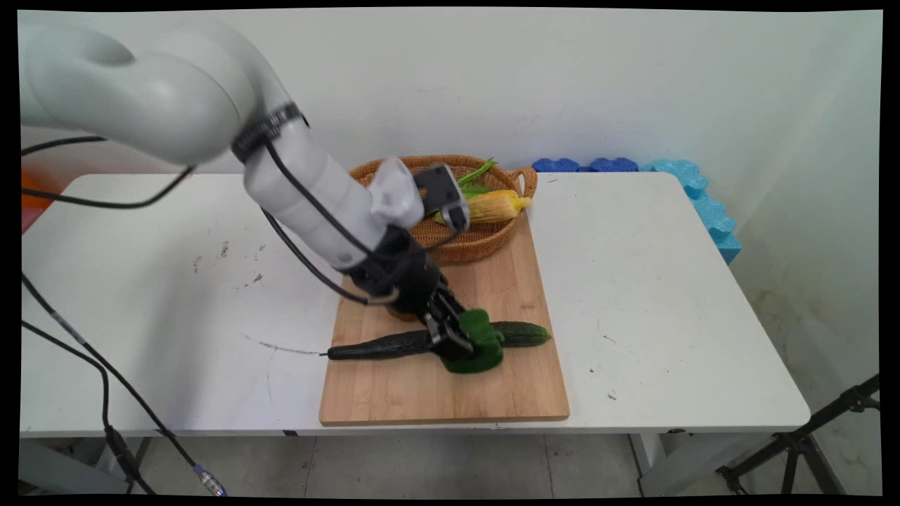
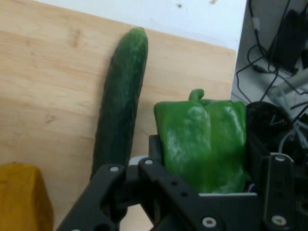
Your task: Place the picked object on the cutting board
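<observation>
- End effector (image 1: 470, 342): fingers pinching a green bell pepper (image 1: 480, 344) between them.
- Cucumber (image 1: 394, 344): lies just beside it, on the cutting board (image 1: 422, 393).
- Basket (image 1: 478, 242) holding corn (image 1: 496, 206): behind it.

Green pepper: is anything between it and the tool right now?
Nothing visible. The tool is shut on the green pepper, low over the cutting board. The cucumber lies just beside them.
</observation>
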Robot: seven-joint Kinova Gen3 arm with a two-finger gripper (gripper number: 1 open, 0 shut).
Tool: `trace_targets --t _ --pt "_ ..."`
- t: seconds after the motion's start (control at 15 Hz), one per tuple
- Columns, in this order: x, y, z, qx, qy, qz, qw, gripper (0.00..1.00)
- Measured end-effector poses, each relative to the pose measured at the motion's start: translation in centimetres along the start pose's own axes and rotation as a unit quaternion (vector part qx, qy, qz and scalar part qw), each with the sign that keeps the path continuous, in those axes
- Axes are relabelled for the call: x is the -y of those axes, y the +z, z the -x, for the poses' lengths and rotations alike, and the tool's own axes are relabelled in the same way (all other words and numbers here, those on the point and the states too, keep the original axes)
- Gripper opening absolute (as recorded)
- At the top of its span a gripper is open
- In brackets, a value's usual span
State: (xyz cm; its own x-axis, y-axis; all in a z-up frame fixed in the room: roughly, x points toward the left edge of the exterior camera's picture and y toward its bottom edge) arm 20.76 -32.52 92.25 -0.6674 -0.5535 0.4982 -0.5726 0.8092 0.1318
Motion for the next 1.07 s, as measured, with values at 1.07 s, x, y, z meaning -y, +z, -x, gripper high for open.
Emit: trace_targets --t 1.07 --pt "-1.2 6.7 1.0 0.017 0.046 -0.029 0.9983 0.0"
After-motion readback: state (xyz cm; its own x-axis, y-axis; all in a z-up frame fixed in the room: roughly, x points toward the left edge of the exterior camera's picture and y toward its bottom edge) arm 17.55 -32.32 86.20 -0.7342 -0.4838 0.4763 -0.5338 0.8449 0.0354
